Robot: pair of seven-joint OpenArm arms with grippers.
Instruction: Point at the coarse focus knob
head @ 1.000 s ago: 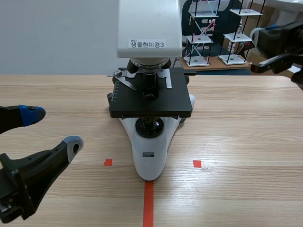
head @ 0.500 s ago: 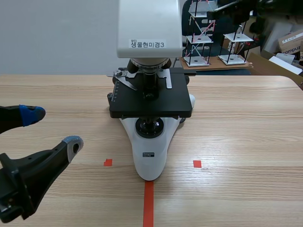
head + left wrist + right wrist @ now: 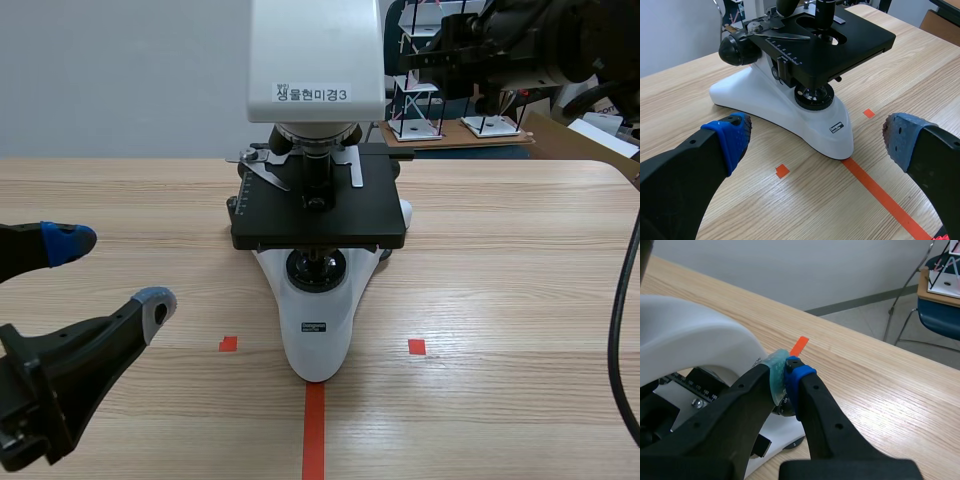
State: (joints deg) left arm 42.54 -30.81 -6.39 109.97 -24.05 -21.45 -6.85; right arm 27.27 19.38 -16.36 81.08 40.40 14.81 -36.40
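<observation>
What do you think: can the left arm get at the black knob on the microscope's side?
Likely yes, nothing blocks it. The left gripper is open, low over the table, and the black knob sits exposed on the microscope's side. The right gripper is raised, clear of that path.

You'll see the round, glossy black coarse focus knob (image 3: 735, 49) on the side of the white microscope (image 3: 790, 107). It sits low on the body, just behind the scaled edge of the black stage (image 3: 855, 40).

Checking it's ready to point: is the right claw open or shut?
Shut: the pads of the right claw press together, nothing between them, above the microscope.
</observation>
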